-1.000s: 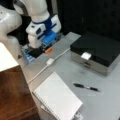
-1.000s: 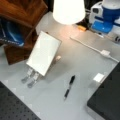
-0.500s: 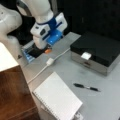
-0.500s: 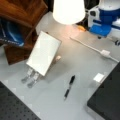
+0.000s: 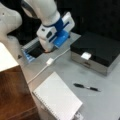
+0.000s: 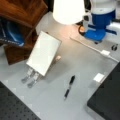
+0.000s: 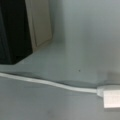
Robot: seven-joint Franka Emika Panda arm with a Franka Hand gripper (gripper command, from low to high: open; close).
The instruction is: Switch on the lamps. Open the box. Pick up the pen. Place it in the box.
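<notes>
The lamp shade [image 6: 68,10] glows bright cream-white at a front view's top. The box [image 5: 97,52] stands closed, its black lid down and a white tab [image 5: 85,55] at its front; its corner [image 6: 107,100] also shows in a front view. On the grey table the black pen [image 5: 86,87] [image 6: 69,86] lies free, apart from the box. My blue-and-white gripper [image 5: 50,47] [image 6: 96,40] hangs above the white cable's switch [image 5: 50,61] [image 7: 112,98], far from the pen. No fingers show in the wrist view.
A white spiral notebook [image 5: 57,97] [image 6: 43,56] stands propped near the pen. A blue-edged dark panel [image 5: 32,51] lies beside the gripper. Brown wooden furniture [image 6: 22,15] fills a front view's left. The white cable [image 7: 50,83] runs across the table.
The arm has shifted toward the box. Lamp, box and pen stay as they were.
</notes>
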